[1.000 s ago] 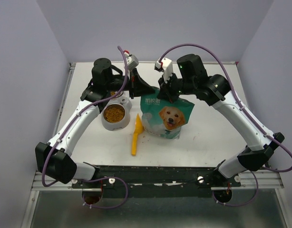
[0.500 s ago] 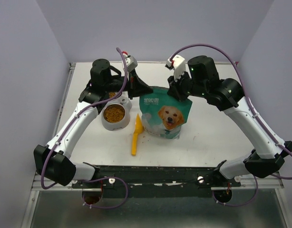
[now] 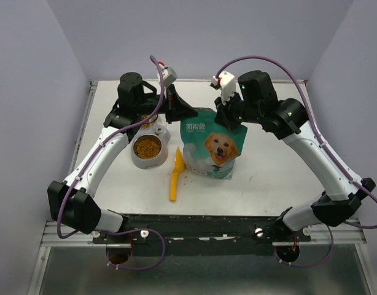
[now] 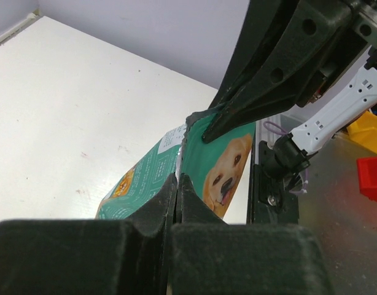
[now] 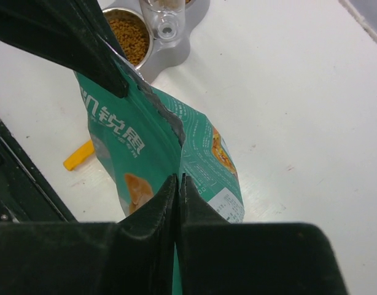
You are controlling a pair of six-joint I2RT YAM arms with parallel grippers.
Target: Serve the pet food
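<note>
The pet food (image 3: 147, 147) is a heap of brown kibble in a steel bowl left of the bag, also seen as kibble (image 5: 127, 34) in the right wrist view. The teal-and-white dog bag (image 3: 214, 147) stands upright in the middle of the table. My left gripper (image 3: 187, 114) is shut on the bag's top left corner. My right gripper (image 3: 229, 121) is shut on its top right corner. In the left wrist view, the left gripper (image 4: 177, 178) pinches the edge of the bag (image 4: 219, 153). The right gripper (image 5: 177, 178) likewise pinches the bag (image 5: 133, 141).
The grey feeder (image 3: 143, 162) holds the bowl and a clear bottle at its back. An orange scoop (image 3: 176, 175) lies on the table between feeder and bag. A few faint marks show on the table by the bag's foot. Walls close in the table on three sides.
The right gripper shifted right along the bag's top edge, then came back a little. The bag's top stays at about the same height. The left gripper kept its hold.
</note>
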